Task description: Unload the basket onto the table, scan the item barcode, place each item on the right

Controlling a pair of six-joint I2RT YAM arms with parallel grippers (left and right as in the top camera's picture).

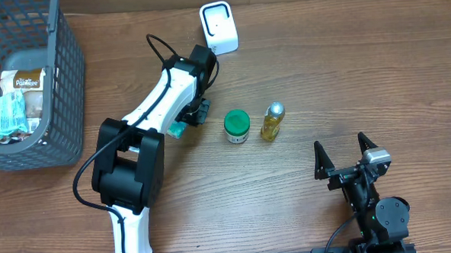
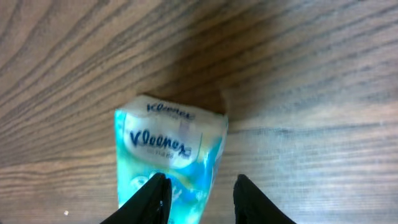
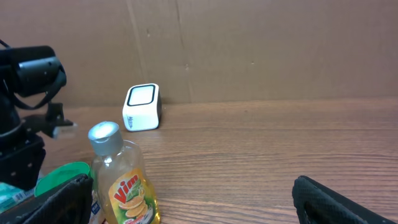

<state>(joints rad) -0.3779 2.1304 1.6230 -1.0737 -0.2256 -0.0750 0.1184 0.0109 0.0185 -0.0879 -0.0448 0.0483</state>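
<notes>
Teal-and-white Kleenex soft tissue pack (image 2: 168, 149) lies on the brown wood-grain table (image 1: 345, 60), left of centre, printed side up, tapering twd the left gripper (image 2: 201, 178); in wrist view that gripper's black fingers stand a little apart over the pack's near end, one finger overlapping the wrapper, the other just off its edge; can't tell whether they pinch it or only sit above it; overhead only a teal corner shows beside the white left arm. Small white rounded-box scanner (image 1: 219, 27) stands at the far edge of the table, beyond the left arm, well apart from the pack. Just right of the pack: short jar w/ green lid (image 1: 236, 126), then, beside it, clear bottle of yellow Vim liquid w/ silver cap (image 1: 272, 121), upright, the two near each other but not touching. Right gripper (image 1: 341, 153) sits at the near right of the table, fingers spread wide, nothing btwn them, well apart from the bottle. Far left: grey plastic mesh basket (image 1: 59, 73) w/ a few wrapped packets (image 1: 18, 101) inside.
</notes>
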